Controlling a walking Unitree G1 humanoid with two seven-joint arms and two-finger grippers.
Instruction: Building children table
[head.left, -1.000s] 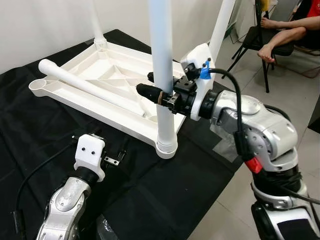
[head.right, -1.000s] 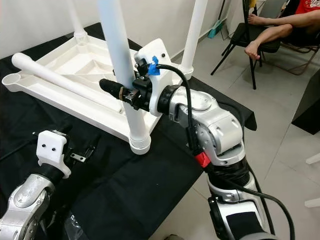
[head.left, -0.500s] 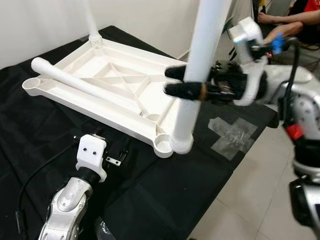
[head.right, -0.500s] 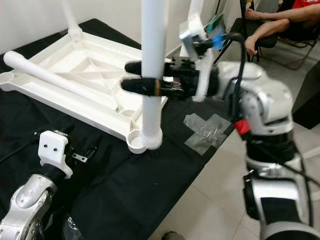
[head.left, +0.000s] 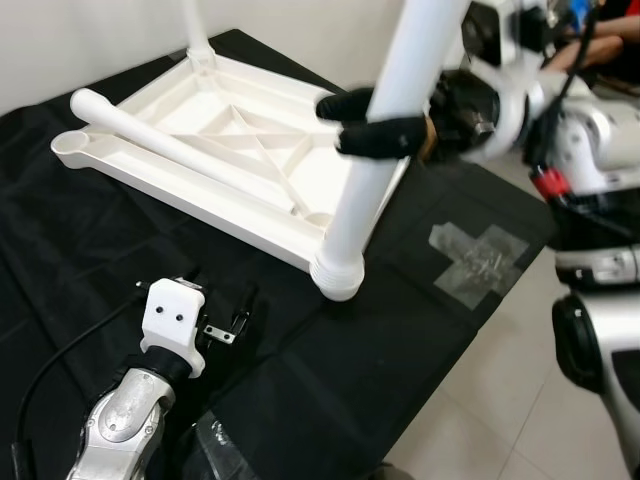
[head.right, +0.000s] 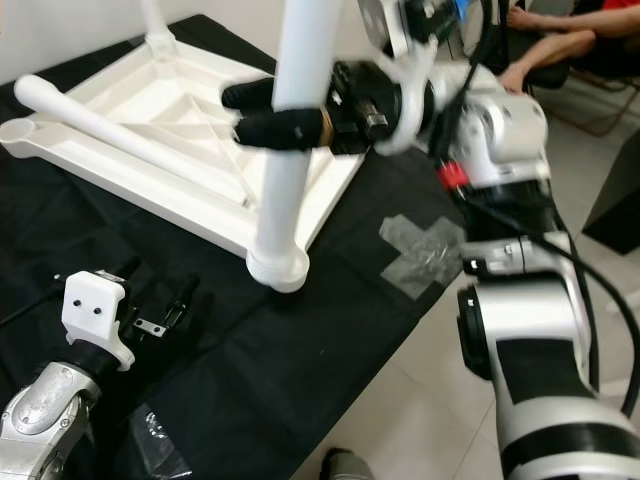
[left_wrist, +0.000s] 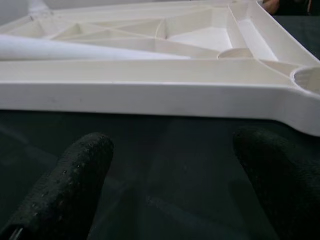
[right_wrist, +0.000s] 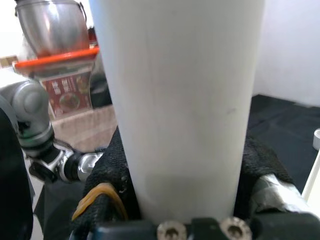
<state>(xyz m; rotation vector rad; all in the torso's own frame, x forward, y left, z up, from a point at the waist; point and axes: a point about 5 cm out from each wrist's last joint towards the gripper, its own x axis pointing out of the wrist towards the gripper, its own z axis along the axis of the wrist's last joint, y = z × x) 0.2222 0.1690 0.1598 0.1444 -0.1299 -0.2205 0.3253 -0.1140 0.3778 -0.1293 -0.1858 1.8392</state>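
Here, the right gripper (head.left: 365, 120) clamps a tilted white table leg (head.left: 375, 160) at the near corner of the upturned tabletop (head.left: 240, 150); the left gripper (left_wrist: 165, 165), fingers spread and empty, is held above the black cloth (head.left: 60, 260).

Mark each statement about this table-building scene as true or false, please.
1. The right gripper is shut on a white table leg. True.
2. The left gripper holds a screwdriver. False: its fingers are open and hold nothing, above the black cloth.
3. The white tabletop lies upside down, its ribbed underside facing up. True.
4. A loose leg lies across the tabletop. True.
5. The held leg is lying flat on the floor. False: it stands tilted, its lower end by the tabletop's near corner.
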